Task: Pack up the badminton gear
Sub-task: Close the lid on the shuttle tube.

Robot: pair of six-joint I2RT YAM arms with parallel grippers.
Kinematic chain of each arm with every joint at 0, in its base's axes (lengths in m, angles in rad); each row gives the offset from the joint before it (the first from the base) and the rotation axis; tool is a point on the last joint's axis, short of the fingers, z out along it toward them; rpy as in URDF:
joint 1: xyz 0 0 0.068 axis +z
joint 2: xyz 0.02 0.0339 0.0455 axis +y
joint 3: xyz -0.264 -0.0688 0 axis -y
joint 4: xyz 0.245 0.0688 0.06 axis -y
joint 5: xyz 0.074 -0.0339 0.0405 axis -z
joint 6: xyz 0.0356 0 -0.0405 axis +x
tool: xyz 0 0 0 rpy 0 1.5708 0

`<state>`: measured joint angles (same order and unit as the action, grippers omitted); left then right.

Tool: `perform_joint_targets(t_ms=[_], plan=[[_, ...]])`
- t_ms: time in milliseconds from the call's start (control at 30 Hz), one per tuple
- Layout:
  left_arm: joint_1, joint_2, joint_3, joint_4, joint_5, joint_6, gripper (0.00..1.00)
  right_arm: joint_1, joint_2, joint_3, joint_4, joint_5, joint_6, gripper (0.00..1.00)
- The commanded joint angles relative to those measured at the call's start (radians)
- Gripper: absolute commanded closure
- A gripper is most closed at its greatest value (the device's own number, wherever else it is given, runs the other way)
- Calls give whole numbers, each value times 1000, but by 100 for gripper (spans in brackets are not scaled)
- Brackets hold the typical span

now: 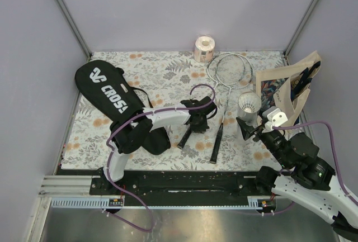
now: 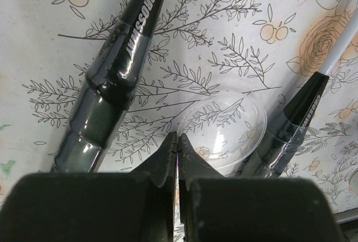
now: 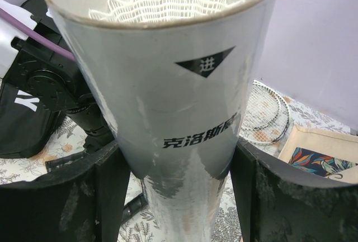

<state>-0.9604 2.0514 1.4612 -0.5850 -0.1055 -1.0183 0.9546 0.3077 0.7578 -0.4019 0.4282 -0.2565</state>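
Two silver-white rackets lie together, heads [image 1: 229, 70] at the back, black handles [image 1: 218, 141] toward me. In the left wrist view one handle [image 2: 120, 69] is on the left and the other [image 2: 296, 119] on the right, with a clear round lid [image 2: 224, 130] flat on the cloth between them. My left gripper [image 2: 178, 138] is shut just above the cloth, its tips at the lid's left rim; whether the rim is pinched does not show. My right gripper [image 3: 179, 169] is gripping the white tube [image 3: 168, 102], held upright and open-topped with white feathers inside. The black racket bag [image 1: 106, 94] lies at the left.
A beige printed tote bag [image 1: 291, 88] leans against the right wall, close behind the raised tube [image 1: 249, 105]. A pinkish paper roll [image 1: 204, 48] stands at the back edge of the flowered cloth [image 1: 162, 71]. The left arm [image 1: 162, 118] reaches across the bag's near end.
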Motion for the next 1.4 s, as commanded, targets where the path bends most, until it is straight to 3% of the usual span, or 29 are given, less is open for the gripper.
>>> perform_joint_targets(t_ms=[0, 400, 633, 967, 1167, 1367], plan=[[-8, -33, -12, -25, -36, 7, 100, 1, -1, 12, 51, -3, 10, 60], [34, -198, 57, -76, -166, 63, 100, 1, 8, -8, 34, 7, 26, 61], [106, -408, -30, -19, -103, 70, 100, 1, 30, -26, 35, -16, -4, 61], [275, -715, -163, 128, 205, 87, 100, 1, 122, -58, 46, -83, -70, 60], [305, -875, -151, 165, 323, 115, 100, 1, 183, -63, 69, -132, -99, 60], [304, -909, -130, 211, 484, 103, 100, 1, 248, -74, 109, -166, -95, 60]])
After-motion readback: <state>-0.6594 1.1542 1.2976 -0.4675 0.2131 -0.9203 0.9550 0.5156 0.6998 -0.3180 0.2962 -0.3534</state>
